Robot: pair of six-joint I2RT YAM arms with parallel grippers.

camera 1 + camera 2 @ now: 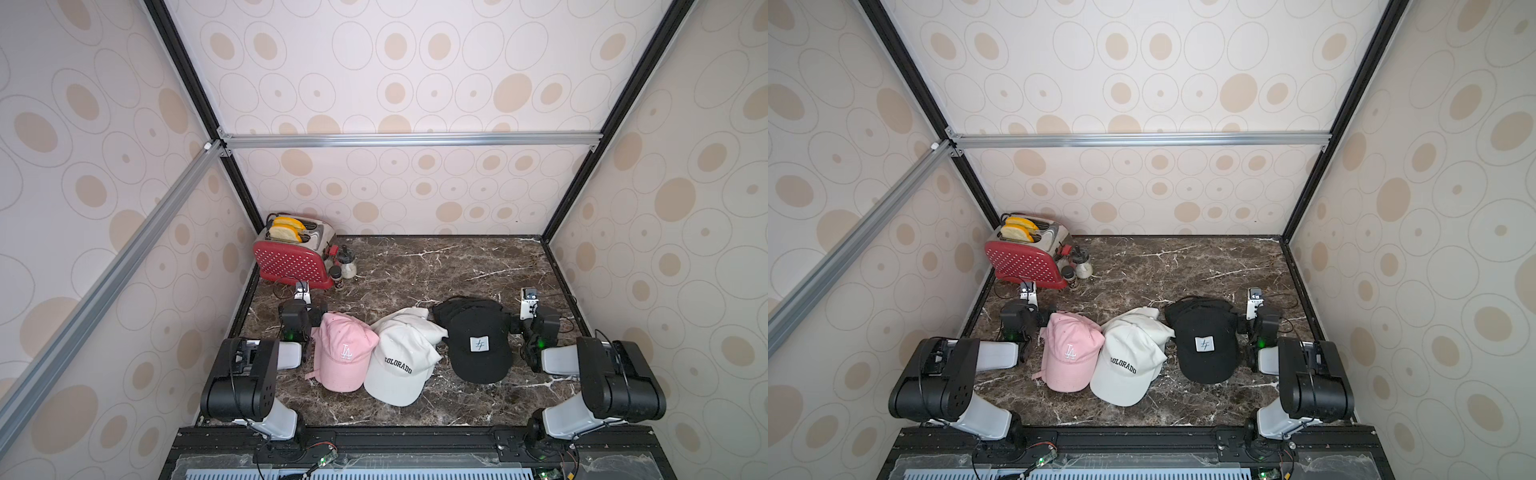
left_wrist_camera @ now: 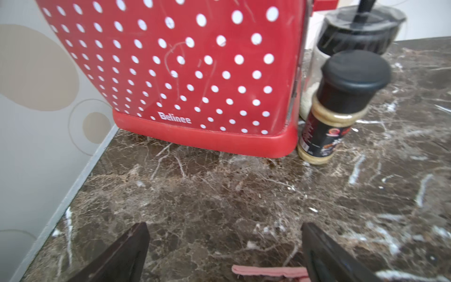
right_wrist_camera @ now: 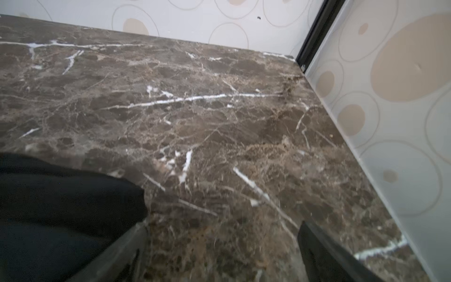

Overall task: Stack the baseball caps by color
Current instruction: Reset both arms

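Note:
Three piles of baseball caps lie in a row across the front of the marble table (image 1: 436,266). A pink cap (image 1: 343,353) (image 1: 1071,353) with a white LA logo is at the left. A white COLORADO cap (image 1: 399,370) (image 1: 1125,368) tops more white fabric (image 1: 411,320) in the middle. A black cap (image 1: 478,345) (image 1: 1204,345) with a white patch covers more black fabric (image 1: 465,307) at the right. My left gripper (image 2: 224,227) stands open over bare marble behind the pink pile, whose pink strap (image 2: 268,271) lies near one finger. My right gripper (image 3: 222,225) is open and empty beside the black cap (image 3: 61,207).
A red white-dotted toaster (image 1: 291,257) (image 2: 195,73) holding bread stands in the back left corner, close ahead of my left gripper. A spice jar (image 1: 335,276) (image 2: 336,109) and a black-lidded glass jar (image 1: 346,266) (image 2: 361,26) stand beside it. Patterned walls enclose the table on three sides.

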